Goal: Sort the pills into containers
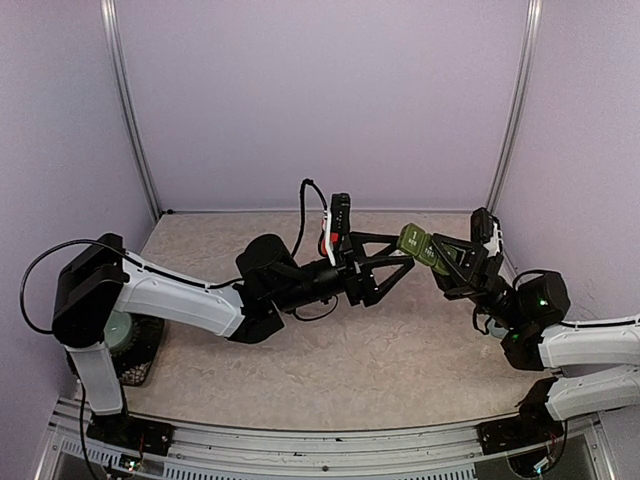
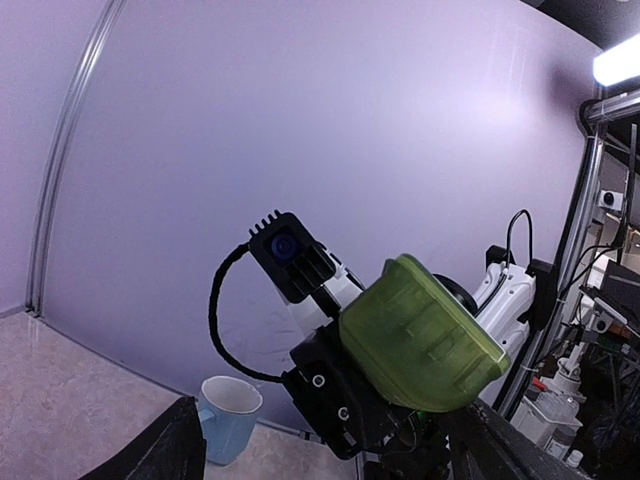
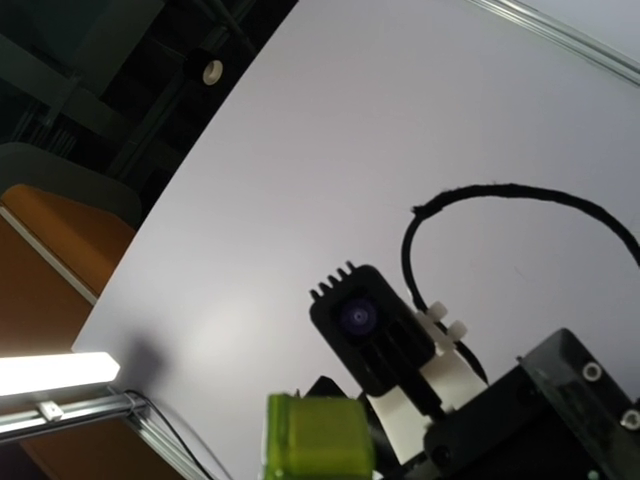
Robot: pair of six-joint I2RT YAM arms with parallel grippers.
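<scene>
The containers (image 1: 415,243), a dark green plastic strip, hang in the air above the table's right half, and my right gripper (image 1: 440,258) is shut on their right end. In the left wrist view the containers (image 2: 425,335) appear as a translucent green block with the right arm's black jaws clamped behind it. My left gripper (image 1: 405,262) is open, its fingers (image 2: 160,450) set wide, with the strip's free end just ahead of them and no contact visible. In the right wrist view only the strip's bright green end (image 3: 318,437) shows at the bottom edge. No pills are in view.
A pale blue mug (image 2: 228,415) stands on the table by the right wall. The left arm's wrist camera (image 3: 365,330) faces the right wrist closely. A round green-grey object (image 1: 120,330) sits by the left arm's base. Purple walls enclose the table.
</scene>
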